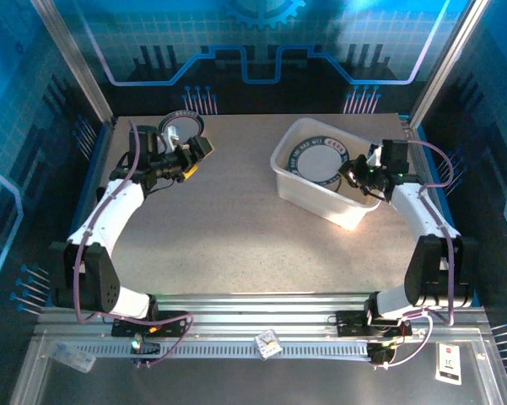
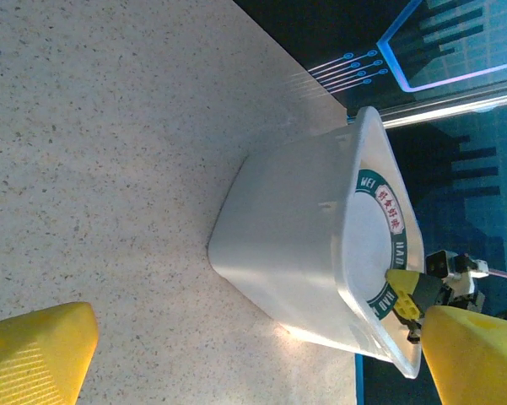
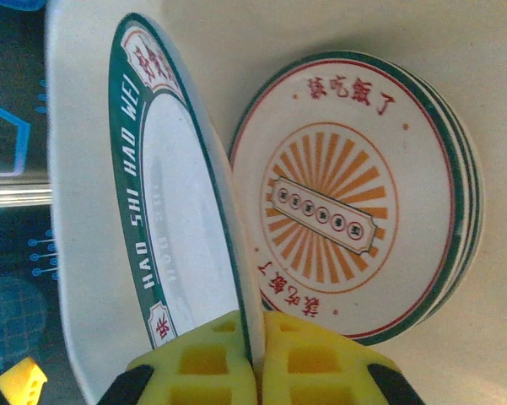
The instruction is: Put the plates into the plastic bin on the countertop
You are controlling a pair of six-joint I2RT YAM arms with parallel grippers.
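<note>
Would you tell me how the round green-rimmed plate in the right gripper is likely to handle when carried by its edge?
Probably stiff: the round green-rimmed plate looks flat though the right gripper pinches only its rim. Its shiny face suggests it may slip or pivot. Dropped onto the stacked orange-sunburst plates in the white plastic bin, it might chip.

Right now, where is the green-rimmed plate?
Top view: green-rimmed plate on the right, inside the plastic bin, edge pinched by the right gripper, tilted beside the sunburst stack.
</note>
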